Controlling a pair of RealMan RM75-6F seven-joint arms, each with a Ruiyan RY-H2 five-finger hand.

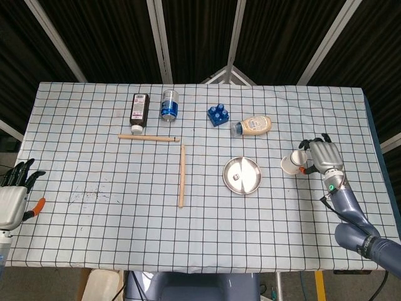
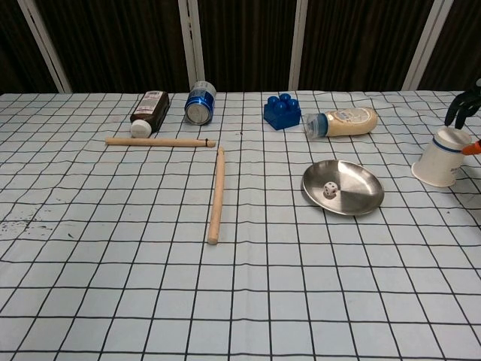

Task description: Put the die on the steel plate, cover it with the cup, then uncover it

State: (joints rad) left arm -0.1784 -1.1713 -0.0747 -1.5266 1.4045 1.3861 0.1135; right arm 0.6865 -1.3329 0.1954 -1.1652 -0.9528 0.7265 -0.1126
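Observation:
A small white die (image 1: 236,177) (image 2: 328,190) lies in the steel plate (image 1: 248,169) (image 2: 358,185) right of the table's middle. The white cup (image 1: 292,163) (image 2: 442,158) with a thin blue band stands on the cloth to the plate's right, wider end down. My right hand (image 1: 324,157) (image 2: 464,105) is at the cup's right side with fingers apart. Its dark fingers hang over the cup's top and the orange thumb tip sits beside the cup. I cannot tell whether it touches. My left hand (image 1: 14,197) rests open at the table's left edge.
Along the back lie a dark bottle (image 1: 139,109), a blue can (image 1: 169,104), a blue toy block (image 1: 218,115) and a beige sauce bottle (image 1: 253,125). Two wooden sticks (image 1: 182,175) (image 1: 149,138) form an L left of the plate.

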